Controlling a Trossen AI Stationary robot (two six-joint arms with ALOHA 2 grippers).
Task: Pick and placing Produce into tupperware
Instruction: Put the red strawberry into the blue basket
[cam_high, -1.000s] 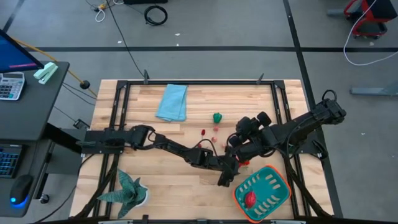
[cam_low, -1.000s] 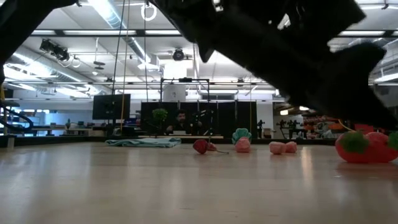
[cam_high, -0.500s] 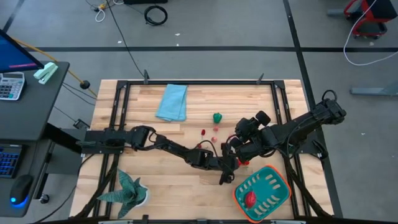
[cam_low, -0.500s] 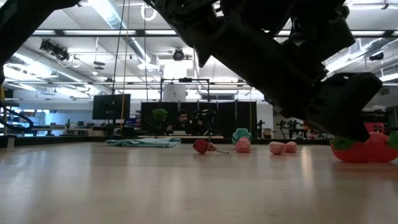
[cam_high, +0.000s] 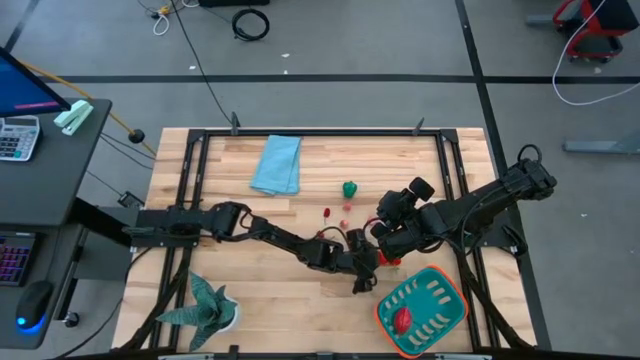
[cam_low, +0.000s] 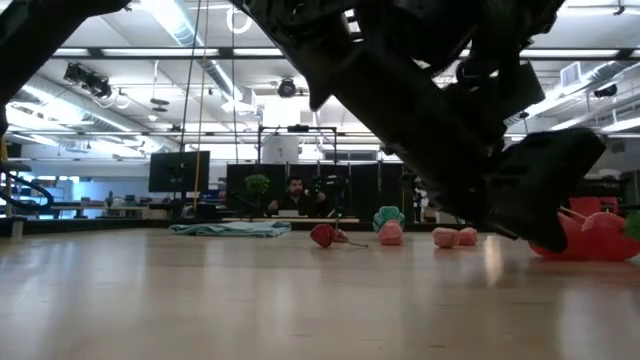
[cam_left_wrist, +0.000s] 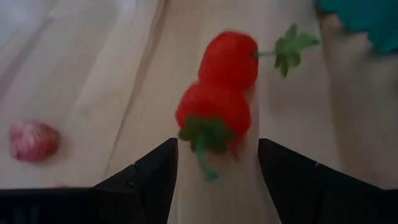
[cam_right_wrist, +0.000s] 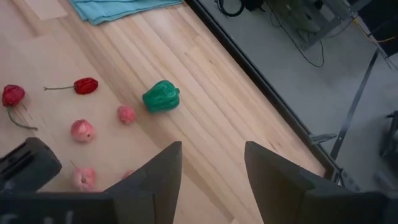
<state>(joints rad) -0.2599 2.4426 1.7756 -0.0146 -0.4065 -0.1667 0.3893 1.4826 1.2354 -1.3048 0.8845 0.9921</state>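
Two red pieces of produce (cam_left_wrist: 214, 106) (cam_left_wrist: 229, 56), each with a green top, lie touching each other on the wooden table beside the teal, orange-rimmed tupperware (cam_high: 424, 308). One red piece (cam_high: 402, 320) lies inside it. My left gripper (cam_left_wrist: 217, 152) is low over the table and open, its fingertips on either side of the nearer red piece, just short of it. My right gripper (cam_right_wrist: 211, 168) hangs open above the table's middle (cam_high: 383, 228). A green piece (cam_right_wrist: 161, 96) and several small pink and red pieces (cam_right_wrist: 82, 130) lie scattered beyond it.
A light blue folded cloth (cam_high: 277, 164) lies at the far side, and a green star-shaped plant (cam_high: 205, 305) stands at the near left corner. A black frame (cam_high: 320, 133) runs round the table. A pink piece (cam_left_wrist: 34, 140) lies to one side of my left gripper.
My left gripper has rolled about its own line and tipped lower toward the two red pieces beside the tupperware, closing and opening again. My right gripper has rolled a little in place. Those two red pieces have shifted a little; no other produce has moved.
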